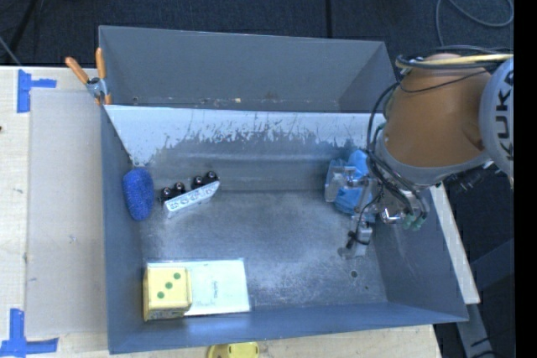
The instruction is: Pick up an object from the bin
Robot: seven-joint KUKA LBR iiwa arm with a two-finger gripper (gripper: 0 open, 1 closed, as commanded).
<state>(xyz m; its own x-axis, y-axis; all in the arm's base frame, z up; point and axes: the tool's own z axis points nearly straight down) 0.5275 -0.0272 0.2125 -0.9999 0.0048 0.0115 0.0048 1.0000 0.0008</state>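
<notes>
My gripper (360,232) hangs under the orange-covered wrist at the right side of the bin, low over the floor. Just behind it and to its left lies a blue thing with a clear plastic part (345,183), close against the back right slope. Whether that blue thing touches the gripper cannot be told. The floor directly under the gripper's tip is bare grey metal.
A blue oblong thing (138,194) lies at the left wall, with a pale strip bearing black knobs (191,194) beside it. A yellow block with green dots (167,291) rests on a white card (218,287) at the front left.
</notes>
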